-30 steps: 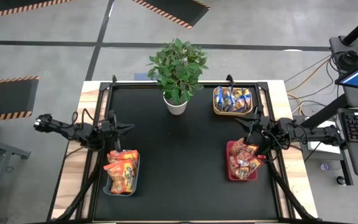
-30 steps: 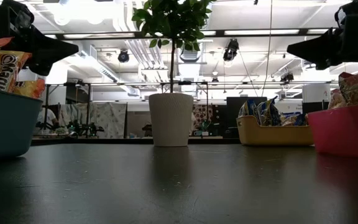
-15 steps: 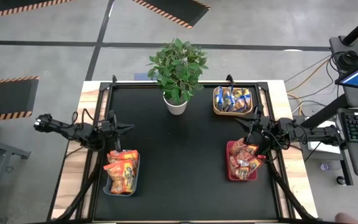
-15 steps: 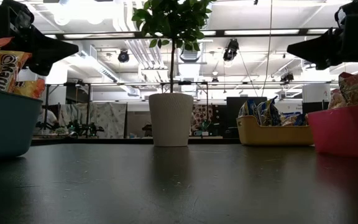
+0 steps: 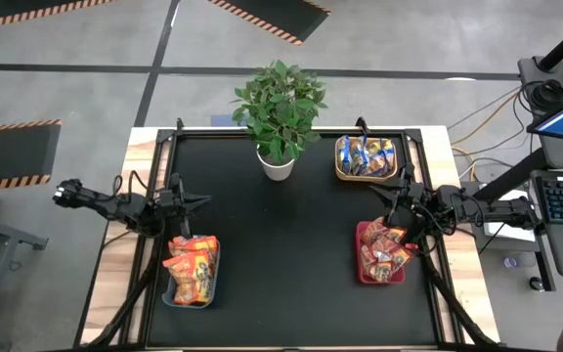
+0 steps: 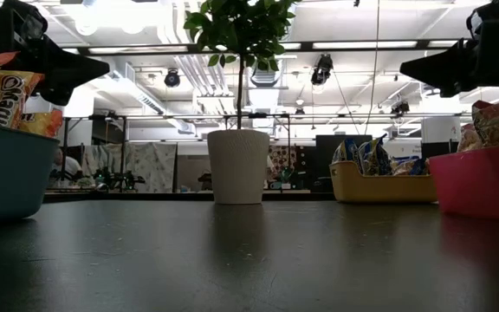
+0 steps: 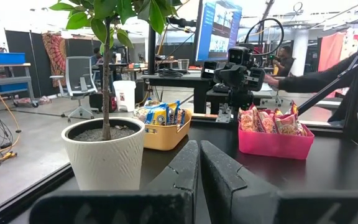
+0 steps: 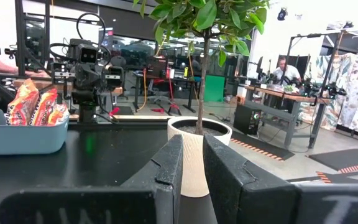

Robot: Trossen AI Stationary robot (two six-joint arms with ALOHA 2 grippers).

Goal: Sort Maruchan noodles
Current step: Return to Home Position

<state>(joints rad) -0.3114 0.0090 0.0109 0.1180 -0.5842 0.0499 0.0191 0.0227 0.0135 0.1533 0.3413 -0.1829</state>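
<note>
Left gripper (image 5: pixel 201 201) hangs above the far end of the grey-blue bin (image 5: pixel 168 296) at the left side of the desk (image 5: pixel 281 254), its fingers pressed together and holding nothing. Right gripper (image 5: pixel 383 199) hangs above the far end of the red bin (image 5: pixel 361 275), empty, its fingers a narrow slit apart. The Maruchan noodles lie sorted: orange packets (image 5: pixel 192 269) in the grey-blue bin, red-pink packets (image 5: pixel 389 252) in the red bin, blue-and-yellow packets (image 5: pixel 365 154) in the tan bin (image 5: pixel 339 173) beside the potted plant (image 5: pixel 280 112).
</note>
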